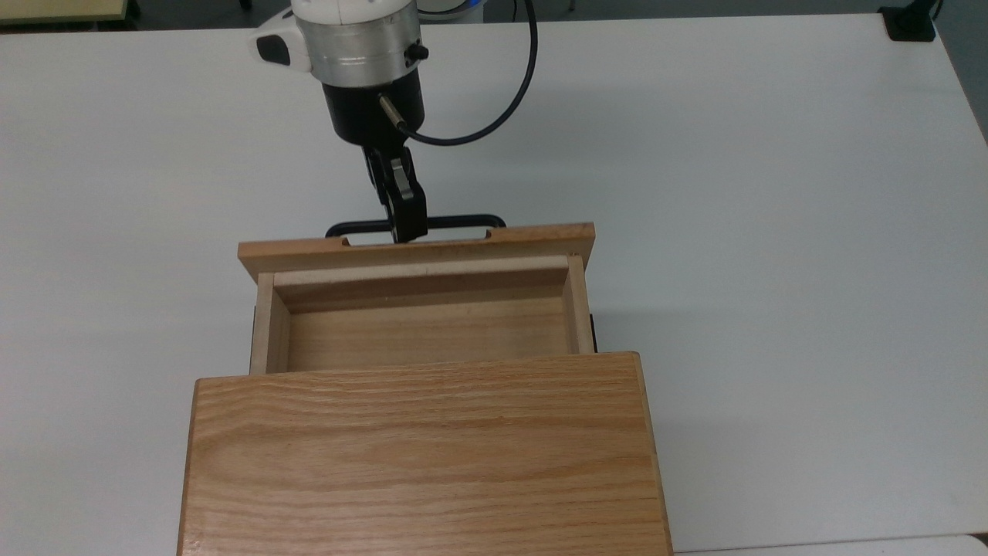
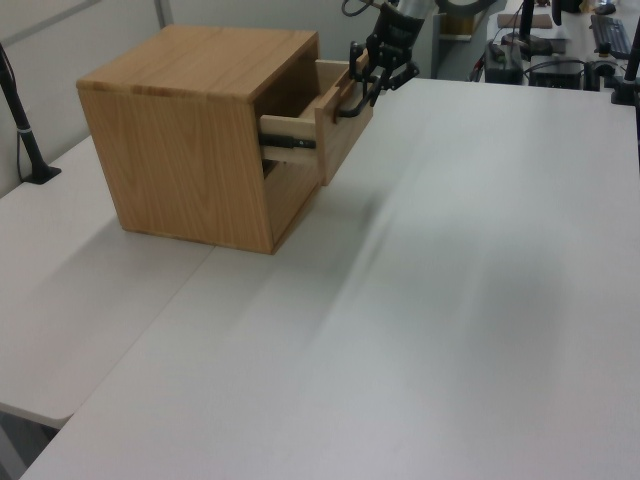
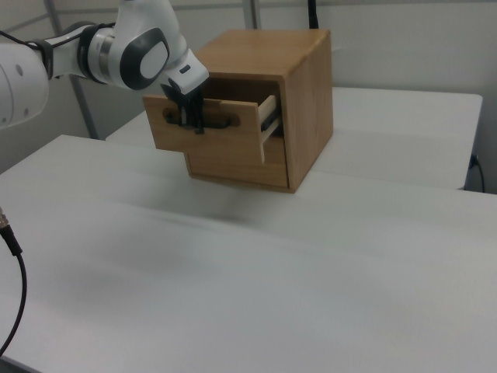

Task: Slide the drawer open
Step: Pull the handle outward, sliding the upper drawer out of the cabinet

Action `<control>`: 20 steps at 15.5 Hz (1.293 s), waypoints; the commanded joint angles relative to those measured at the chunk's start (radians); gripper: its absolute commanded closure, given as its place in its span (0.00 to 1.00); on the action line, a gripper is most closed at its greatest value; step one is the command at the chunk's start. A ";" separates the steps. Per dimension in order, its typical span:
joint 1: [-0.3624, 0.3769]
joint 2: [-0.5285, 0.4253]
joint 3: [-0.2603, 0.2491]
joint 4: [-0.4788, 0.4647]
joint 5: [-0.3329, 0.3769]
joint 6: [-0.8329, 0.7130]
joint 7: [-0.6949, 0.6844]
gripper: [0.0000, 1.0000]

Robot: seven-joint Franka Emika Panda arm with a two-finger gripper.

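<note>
The light oak drawer (image 1: 421, 328) sticks well out of the oak cabinet (image 1: 421, 455), and its inside is bare wood. A black bar handle (image 1: 455, 224) runs along its front panel (image 1: 494, 239). My gripper (image 1: 407, 230) is shut on the middle of that handle, reaching in from the top view's upper side. In the left view the drawer (image 2: 340, 125) juts toward the right with my gripper (image 2: 372, 85) on its handle. From the right view, the drawer's front (image 3: 225, 132) faces left and my gripper (image 3: 194, 120) clamps the handle (image 3: 221, 122).
The cabinet (image 2: 195, 135) stands on a wide white table (image 1: 772, 232) with open surface on every side. A black post (image 2: 22, 130) rises at the left view's left edge. Desks with equipment (image 2: 560, 50) lie beyond the table's far end.
</note>
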 commanded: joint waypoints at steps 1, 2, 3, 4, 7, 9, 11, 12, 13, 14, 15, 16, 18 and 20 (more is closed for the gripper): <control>0.015 -0.071 0.015 -0.059 0.006 -0.120 -0.101 0.99; 0.015 -0.082 0.015 -0.059 0.006 -0.145 -0.107 0.99; 0.015 -0.086 0.015 -0.061 0.006 -0.162 -0.109 0.99; 0.015 -0.088 0.015 -0.061 0.006 -0.182 -0.109 0.99; 0.016 -0.105 0.015 -0.061 0.000 -0.234 -0.132 0.97; 0.015 -0.111 0.015 -0.061 -0.002 -0.263 -0.144 0.97; 0.013 -0.112 0.015 -0.061 -0.002 -0.300 -0.172 0.97; 0.013 -0.115 0.015 -0.061 -0.002 -0.321 -0.184 0.97; 0.005 -0.118 0.015 -0.061 -0.002 -0.331 -0.190 0.97; 0.004 -0.120 0.015 -0.061 -0.002 -0.349 -0.205 0.97; 0.002 -0.125 0.015 -0.061 -0.002 -0.369 -0.221 0.97; -0.002 -0.134 0.015 -0.061 -0.002 -0.392 -0.238 0.96; -0.004 -0.137 0.015 -0.061 -0.002 -0.403 -0.241 0.70; -0.015 -0.137 0.015 -0.062 -0.002 -0.403 -0.242 0.07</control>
